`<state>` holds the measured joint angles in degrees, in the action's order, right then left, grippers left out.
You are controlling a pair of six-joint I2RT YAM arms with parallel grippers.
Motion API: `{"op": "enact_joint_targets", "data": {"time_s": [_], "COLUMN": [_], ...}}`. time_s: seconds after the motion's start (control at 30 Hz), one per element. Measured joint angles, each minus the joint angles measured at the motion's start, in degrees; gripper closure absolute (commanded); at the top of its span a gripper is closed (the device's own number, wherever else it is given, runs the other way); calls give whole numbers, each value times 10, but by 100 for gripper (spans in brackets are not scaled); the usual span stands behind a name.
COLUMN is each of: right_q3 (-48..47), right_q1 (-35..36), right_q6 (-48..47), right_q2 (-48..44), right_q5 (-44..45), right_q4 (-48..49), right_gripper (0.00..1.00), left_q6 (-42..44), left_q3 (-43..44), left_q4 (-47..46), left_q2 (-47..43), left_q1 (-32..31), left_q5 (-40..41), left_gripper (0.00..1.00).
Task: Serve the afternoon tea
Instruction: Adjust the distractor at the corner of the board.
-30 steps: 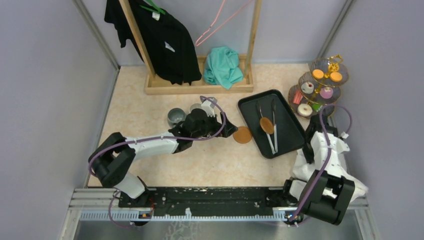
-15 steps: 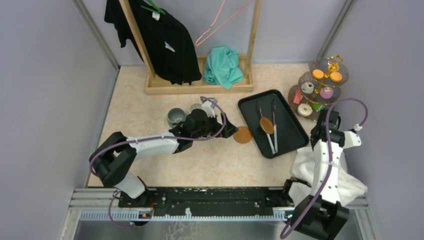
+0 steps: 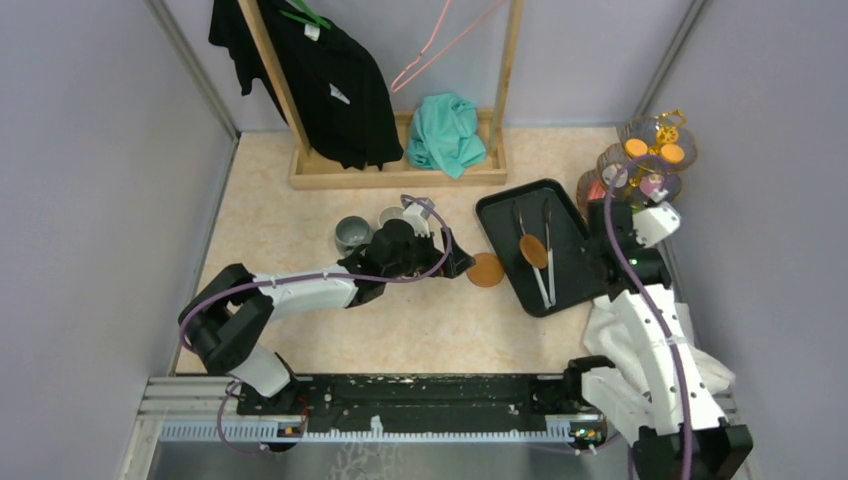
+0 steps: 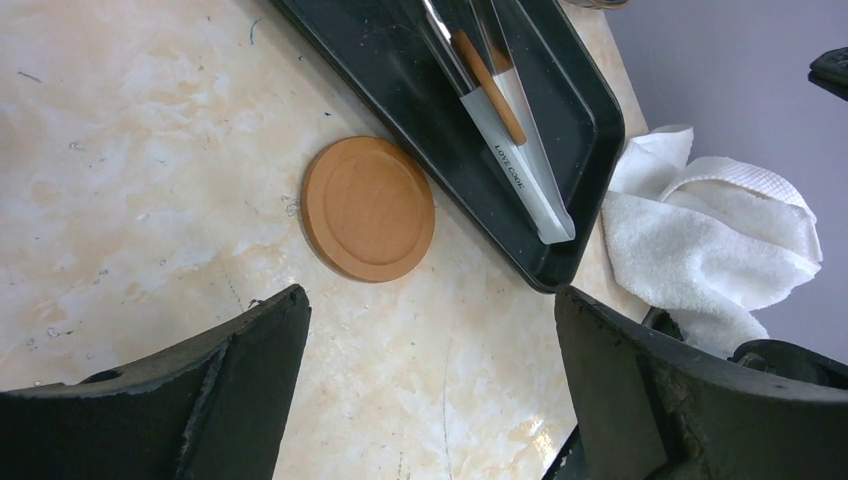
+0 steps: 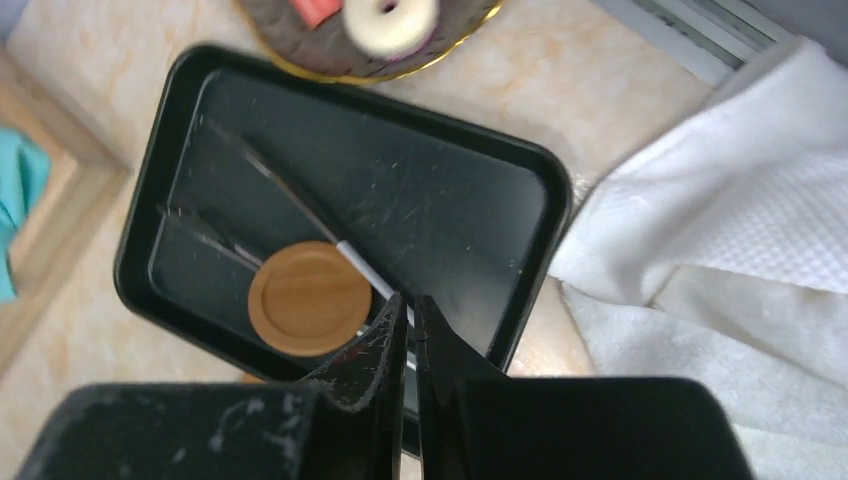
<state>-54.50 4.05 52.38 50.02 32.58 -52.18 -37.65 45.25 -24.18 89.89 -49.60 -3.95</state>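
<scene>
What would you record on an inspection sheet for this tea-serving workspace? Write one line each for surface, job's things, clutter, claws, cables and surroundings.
Surface: beige marbled table, small dark scuffs.
Job's things: three-tier stand at the far right, carrying orange discs and a white doughnut; grey mug left of the tray.
Clutter: black tray holding tongs and one wooden coaster; second coaster on the table beside the tray; white towel near right.
Claws: left claw open, empty, near the second coaster; right claw shut, empty, over the tray.
Cables: purple cable along each arm; the right one loops near the stand.
Surroundings: wooden clothes rack, black garment, teal cloth; grey walls.
</scene>
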Motion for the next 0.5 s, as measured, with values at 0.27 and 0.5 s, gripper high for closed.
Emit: {"op": "enact_joint_targets", "data": {"time_s": [0.27,0.5], "right_q3": [-10,-19], "right_q1": [178,223], "right_q6": [-120,-215], "right_q2": [89,165], "right_q5": [44,51], "right_q4": [56,119], "right_gripper": [83,76], "left_q6": [2,9], "left_q3": [-1,-4], "left_q4": [4,9], "left_q2": [0,0], "left_q1": [0,0], "left_q5": [8,19], "left_gripper": [3,3]}}
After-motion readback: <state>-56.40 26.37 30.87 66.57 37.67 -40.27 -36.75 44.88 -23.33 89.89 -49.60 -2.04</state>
